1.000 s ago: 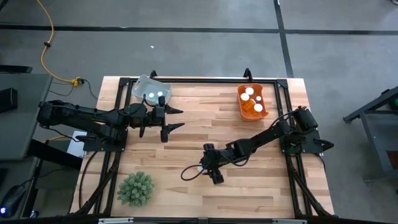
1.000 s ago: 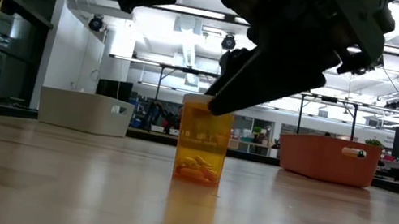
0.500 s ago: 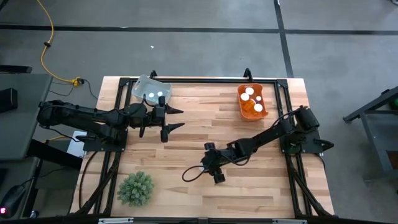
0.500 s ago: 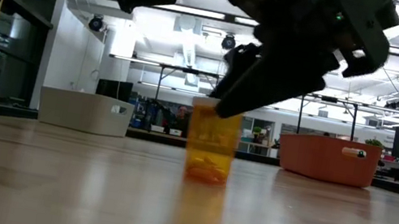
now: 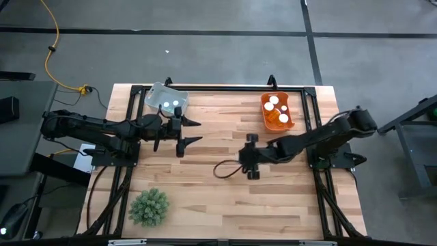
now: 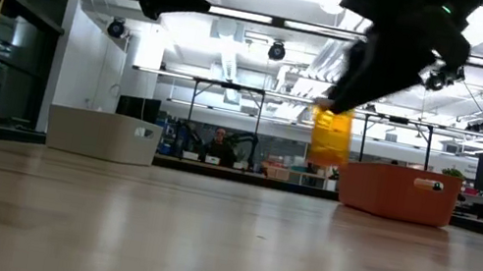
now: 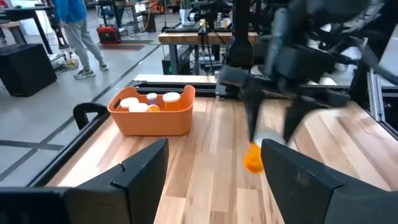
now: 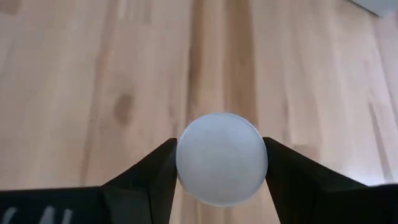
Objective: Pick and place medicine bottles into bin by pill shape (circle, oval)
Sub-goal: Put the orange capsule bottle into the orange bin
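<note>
- While my right gripper [image 5: 250,165] hangs over the wooden counter [image 5: 218,198], just short of the orange plastic bin [image 5: 276,112], its fingers [image 8: 152,180] clamp a small amber pill bottle with a round white cap [image 8: 221,158], lifted clear of the wood.
- I see more white-capped bottles [image 7: 149,101] inside that bin.
- My left gripper [image 5: 183,132] waits farther from that bin, near the pale grey bin [image 5: 166,98], fingers [image 7: 140,171] spread wide, holding nothing.

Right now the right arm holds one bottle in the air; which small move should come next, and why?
Probably carry it on toward the orange bin. The right end effector is shut on the medicine bottle, which is lifted clear of the table and short of that bin. The left end effector waits open near the grey bin.
</note>
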{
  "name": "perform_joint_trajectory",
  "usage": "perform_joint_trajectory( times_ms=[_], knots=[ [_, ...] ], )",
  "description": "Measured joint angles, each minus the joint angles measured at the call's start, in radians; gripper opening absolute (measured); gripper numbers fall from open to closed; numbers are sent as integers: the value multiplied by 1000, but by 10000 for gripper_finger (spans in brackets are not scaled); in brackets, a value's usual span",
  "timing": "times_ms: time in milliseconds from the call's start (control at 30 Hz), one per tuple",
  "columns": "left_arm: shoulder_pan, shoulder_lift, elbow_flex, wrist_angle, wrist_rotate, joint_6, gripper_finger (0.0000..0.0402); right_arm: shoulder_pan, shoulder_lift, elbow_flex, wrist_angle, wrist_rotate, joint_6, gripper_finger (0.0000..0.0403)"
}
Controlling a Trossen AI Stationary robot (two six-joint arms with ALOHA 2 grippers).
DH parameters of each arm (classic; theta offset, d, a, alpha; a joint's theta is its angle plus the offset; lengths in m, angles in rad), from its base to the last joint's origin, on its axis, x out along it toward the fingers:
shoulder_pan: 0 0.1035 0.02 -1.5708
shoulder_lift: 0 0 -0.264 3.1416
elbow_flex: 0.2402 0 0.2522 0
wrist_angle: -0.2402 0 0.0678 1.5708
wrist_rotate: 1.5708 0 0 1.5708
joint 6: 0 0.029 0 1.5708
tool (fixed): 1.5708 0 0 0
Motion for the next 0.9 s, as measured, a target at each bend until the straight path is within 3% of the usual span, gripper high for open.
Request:
perform_joint_trajectory(
  times_ms=[300,400,500,633,833,900],
  knots=[
    [-21,0,0,32,3,8,245,-4,-422,-383,119,229,202,192],
    [-21,0,0,67,3,19,245,-15,-549,-446,245,314,118,193],
    [-21,0,0,85,-2,35,245,-44,-636,-479,408,329,-11,193],
    [-21,0,0,78,-59,46,245,-99,-686,-483,513,260,-96,193],
    [-21,0,0,63,-111,54,245,-168,-672,-483,570,-16,-92,193],
    [-21,0,0,61,-112,54,245,-176,-661,-483,569,-59,-84,193]
  ],
)
